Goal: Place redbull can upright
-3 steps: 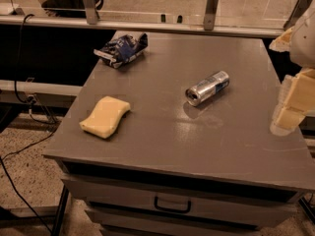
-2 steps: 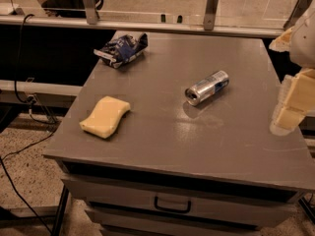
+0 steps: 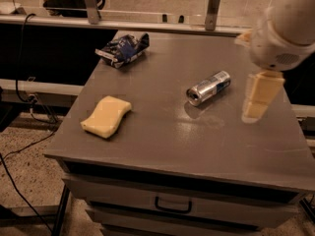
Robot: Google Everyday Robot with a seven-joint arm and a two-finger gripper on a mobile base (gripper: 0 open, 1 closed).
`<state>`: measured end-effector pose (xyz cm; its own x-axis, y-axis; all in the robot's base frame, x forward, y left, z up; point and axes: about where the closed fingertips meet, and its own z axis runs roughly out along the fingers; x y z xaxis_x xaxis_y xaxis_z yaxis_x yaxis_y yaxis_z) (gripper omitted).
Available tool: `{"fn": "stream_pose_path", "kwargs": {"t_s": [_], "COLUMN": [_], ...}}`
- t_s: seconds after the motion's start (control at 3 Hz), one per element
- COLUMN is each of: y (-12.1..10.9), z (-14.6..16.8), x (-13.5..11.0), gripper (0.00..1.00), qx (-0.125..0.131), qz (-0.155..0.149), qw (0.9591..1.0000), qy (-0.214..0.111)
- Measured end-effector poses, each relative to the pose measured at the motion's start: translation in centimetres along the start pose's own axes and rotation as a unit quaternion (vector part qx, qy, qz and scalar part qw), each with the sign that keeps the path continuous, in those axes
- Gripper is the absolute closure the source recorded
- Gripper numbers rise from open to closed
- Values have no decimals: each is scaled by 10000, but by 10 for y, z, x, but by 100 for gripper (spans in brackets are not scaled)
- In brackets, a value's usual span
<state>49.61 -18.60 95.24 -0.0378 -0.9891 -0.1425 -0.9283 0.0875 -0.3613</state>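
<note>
Approach step: our gripper (image 3: 261,96) hovers at the bench's (image 3: 162,132) right edge (grip: open, empty); can (image 3: 208,88) lies flat, grasp next.

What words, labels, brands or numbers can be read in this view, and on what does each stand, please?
No text reads clearly here.
The redbull can, lying on its side on the table: markings too blurred to read.
The snack bag, at the table's far left corner: print too blurred to read.
The gripper, hanging right of the can: no lettering shows.
</note>
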Motion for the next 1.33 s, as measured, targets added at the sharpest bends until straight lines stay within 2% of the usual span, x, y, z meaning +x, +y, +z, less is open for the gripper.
{"fn": "stream_pose_path", "kwargs": {"t_s": [0.33, 0.67, 1.0, 1.33], "y": [-27, -43, -52, -60], "z": [40, 76, 105, 127], "x": [-25, -49, -67, -69], "gripper": [0, 0, 0, 0], "qx": [55, -135, -423, -728], "qz": [-1083, -1976, -2665, -2972], "qw": [9940, 9800, 9628, 9520], "qy": [170, 194, 166, 119]}}
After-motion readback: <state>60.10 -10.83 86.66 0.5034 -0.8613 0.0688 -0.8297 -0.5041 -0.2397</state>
